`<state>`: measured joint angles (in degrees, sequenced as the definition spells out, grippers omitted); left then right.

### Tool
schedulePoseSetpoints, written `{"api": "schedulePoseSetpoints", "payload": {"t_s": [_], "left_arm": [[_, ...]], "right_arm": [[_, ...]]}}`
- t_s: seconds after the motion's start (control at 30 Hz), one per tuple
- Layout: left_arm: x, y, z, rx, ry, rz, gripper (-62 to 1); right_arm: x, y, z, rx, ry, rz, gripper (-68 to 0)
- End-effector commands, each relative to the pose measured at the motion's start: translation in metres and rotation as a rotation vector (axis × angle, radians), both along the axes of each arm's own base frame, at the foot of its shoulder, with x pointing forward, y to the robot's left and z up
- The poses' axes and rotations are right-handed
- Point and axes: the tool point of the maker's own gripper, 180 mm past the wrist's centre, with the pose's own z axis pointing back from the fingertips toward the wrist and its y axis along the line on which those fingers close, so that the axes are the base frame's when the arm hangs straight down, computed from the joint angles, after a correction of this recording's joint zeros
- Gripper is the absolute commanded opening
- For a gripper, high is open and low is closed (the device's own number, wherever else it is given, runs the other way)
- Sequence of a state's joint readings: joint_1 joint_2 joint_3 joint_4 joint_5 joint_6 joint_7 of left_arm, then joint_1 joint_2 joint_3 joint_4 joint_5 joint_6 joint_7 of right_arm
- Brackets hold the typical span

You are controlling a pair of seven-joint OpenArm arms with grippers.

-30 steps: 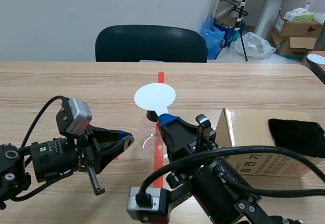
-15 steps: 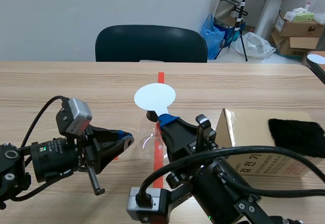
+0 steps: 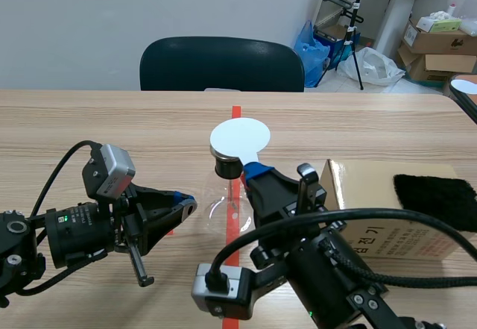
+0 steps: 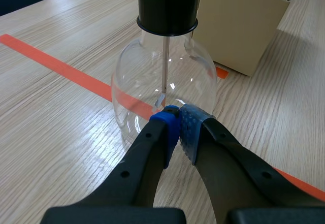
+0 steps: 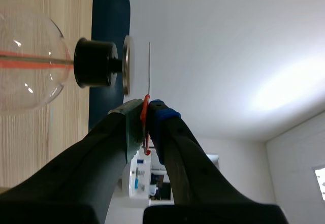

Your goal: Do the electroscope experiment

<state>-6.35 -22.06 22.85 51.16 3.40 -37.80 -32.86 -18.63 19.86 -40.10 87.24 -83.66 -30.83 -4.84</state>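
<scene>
Right gripper [image 3: 251, 169] is clamped tight on the red tab [image 5: 145, 113] of a white disc [image 3: 239, 136], holding it level just over the electroscope [image 3: 226, 195]. From the right wrist there's a thin gap between disc and metal plate [image 5: 126, 64], so no contact. The electroscope stands upright on the tape line, beside the box [image 3: 373, 195]. Left gripper [image 4: 177, 120] sits low, its pads [image 4: 190, 127] pressed together on nothing, tips right at the glass bulb [image 4: 152, 76]. Whether they touch it, I can't tell.
</scene>
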Motion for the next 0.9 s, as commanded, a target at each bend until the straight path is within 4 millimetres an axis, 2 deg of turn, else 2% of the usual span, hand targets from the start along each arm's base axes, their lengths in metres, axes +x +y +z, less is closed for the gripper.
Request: {"api": "schedulePoseSetpoints", "payload": {"t_s": [0.0,0.53,0.67,0.87], "left_arm": [[0.004,-0.004,0.013,-0.039,-0.025,-0.001,-57.9],[0.004,-0.004,0.013,-0.039,-0.025,-0.001,-57.9],[0.004,-0.004,0.013,-0.039,-0.025,-0.001,-57.9],[0.004,-0.004,0.013,-0.039,-0.025,-0.001,-57.9]], "right_arm": [[0.007,-0.008,0.010,0.009,-0.037,-0.033,-66.5],[0.031,-0.078,0.016,0.047,-0.058,-0.447,-66.5],[0.032,-0.089,0.017,0.053,-0.062,-0.511,-66.5],[0.032,-0.096,0.017,0.056,-0.064,-0.550,-66.5]]}}
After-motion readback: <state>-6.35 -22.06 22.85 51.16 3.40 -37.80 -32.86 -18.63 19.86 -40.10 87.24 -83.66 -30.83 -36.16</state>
